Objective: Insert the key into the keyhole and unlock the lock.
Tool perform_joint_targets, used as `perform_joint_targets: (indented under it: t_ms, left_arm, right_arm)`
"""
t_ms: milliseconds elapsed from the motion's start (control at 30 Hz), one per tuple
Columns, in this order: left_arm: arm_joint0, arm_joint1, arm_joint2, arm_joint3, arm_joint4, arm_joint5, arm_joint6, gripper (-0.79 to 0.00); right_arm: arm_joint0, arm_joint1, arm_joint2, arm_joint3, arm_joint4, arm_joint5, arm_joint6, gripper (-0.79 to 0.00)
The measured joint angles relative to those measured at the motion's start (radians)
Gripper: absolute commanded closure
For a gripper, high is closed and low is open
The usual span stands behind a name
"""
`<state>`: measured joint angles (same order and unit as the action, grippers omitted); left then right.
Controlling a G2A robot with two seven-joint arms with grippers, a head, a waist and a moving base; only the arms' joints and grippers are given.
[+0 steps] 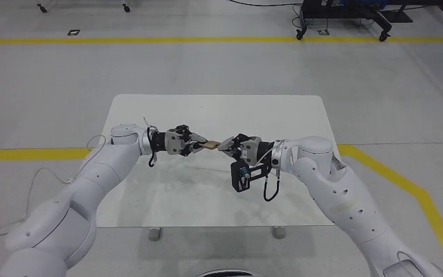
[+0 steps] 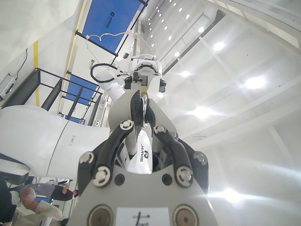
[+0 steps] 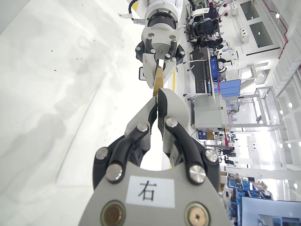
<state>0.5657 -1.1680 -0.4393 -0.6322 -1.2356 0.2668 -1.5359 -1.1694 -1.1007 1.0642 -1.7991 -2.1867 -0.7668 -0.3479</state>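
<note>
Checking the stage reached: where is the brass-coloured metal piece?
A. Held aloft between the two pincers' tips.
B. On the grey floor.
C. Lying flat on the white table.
A: the brass-coloured metal piece bridges the left pincer and right pincer, clear of the white table.

Brass-gold lock point(image 3: 158, 81), white table point(image 1: 208, 111), yellow floor stripes point(image 1: 208, 39)

Industrial robotics lab or factory hall. White table point(image 1: 208, 111) on grey floor point(image 1: 208, 69), yellow floor tape point(image 1: 208, 39) at 12 o'clock, wheeled rack point(image 1: 346, 12) at 1 o'clock. High ceiling with spot lights point(image 2: 218, 45), aluminium-frame cells point(image 3: 242, 109), blue partitions point(image 2: 110, 12), office chairs point(image 3: 202, 28).
</note>
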Motion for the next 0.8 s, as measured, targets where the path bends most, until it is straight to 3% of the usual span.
perform_joint_targets:
  t_ms: [67,167,233,533,800]
  left_arm:
    - [-0.001,0.001,-0.001,0.000,-0.007,-0.003,0.000,0.000]
    - [0.000,0.003,-0.002,-0.004,-0.017,-0.010,0.000,0.000]
    - [0.001,0.004,-0.003,-0.006,-0.020,-0.018,0.000,0.000]
    - [0.007,0.009,-0.026,-0.013,-0.051,-0.143,0.000,0.000]
    - [0.016,0.016,-0.038,-0.038,-0.058,-0.180,0.000,0.000]
  right_arm:
    - [0.000,0.001,0.001,0.001,0.006,0.004,0.004,-0.305]
    - [-0.003,0.003,0.006,-0.001,0.016,0.009,0.006,-0.280]
    - [-0.007,0.006,0.011,-0.005,0.019,0.013,0.006,-0.222]
    - [-0.049,0.015,0.060,-0.014,0.064,0.079,0.009,-0.240]
    - [-0.078,0.021,0.078,-0.026,0.069,0.105,0.061,-0.252]
